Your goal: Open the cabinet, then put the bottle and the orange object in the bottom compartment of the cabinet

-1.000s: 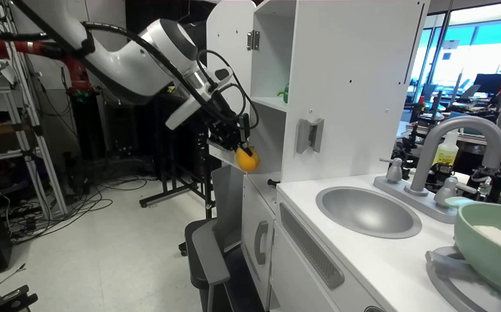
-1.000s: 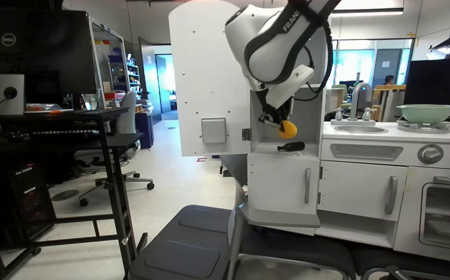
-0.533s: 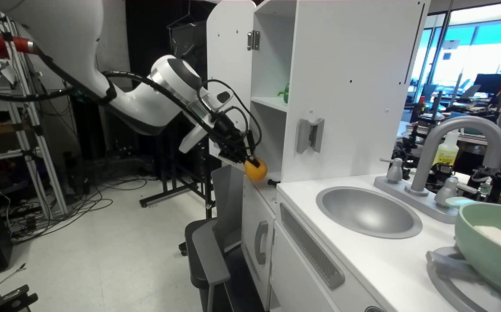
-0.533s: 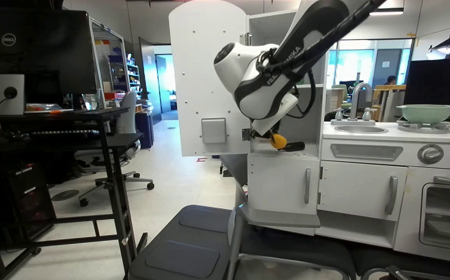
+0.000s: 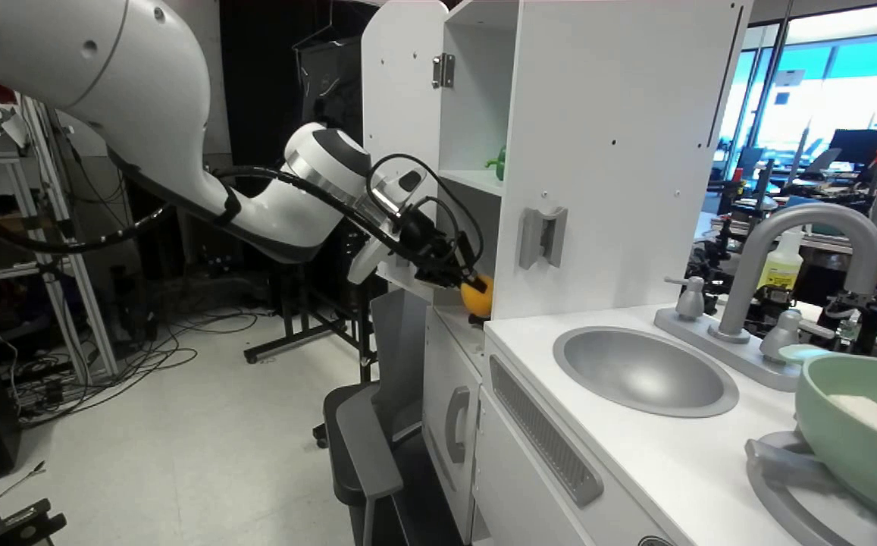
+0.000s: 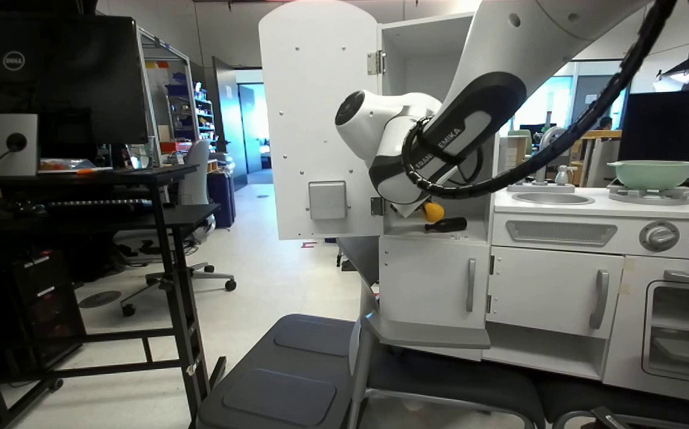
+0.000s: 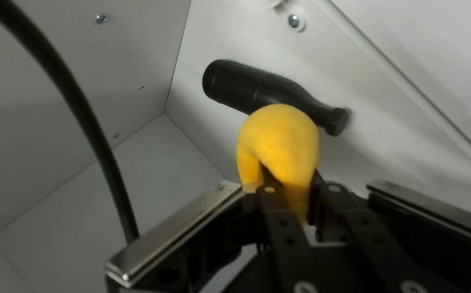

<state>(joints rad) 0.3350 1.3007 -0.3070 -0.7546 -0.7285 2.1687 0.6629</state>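
Observation:
The cabinet point(image 6: 424, 44) stands with its door point(image 6: 320, 113) swung wide open in both exterior views. The dark bottle point(image 6: 448, 224) lies on its side on the floor of the bottom compartment point(image 6: 469, 199); in the wrist view the bottle point(image 7: 243, 85) lies just beyond the orange object. My gripper point(image 7: 290, 181) is shut on the orange object point(image 7: 280, 138), fingers on either side of it. In an exterior view the orange object point(image 5: 480, 297) is inside the bottom compartment, low above its floor. Whether it touches the bottle I cannot tell. The arm hides most of the gripper in an exterior view.
A shelf point(image 5: 476, 180) with a green item point(image 5: 499, 163) is just above the gripper. The cabinet's side wall point(image 5: 597, 136) borders the compartment. A sink point(image 5: 646, 371) and green pot point(image 5: 862, 425) are on the counter. A grey chair point(image 5: 366, 447) stands in front below.
My gripper has moved down and deeper into the bottom compartment with the orange object held. The bottle and the door have not moved.

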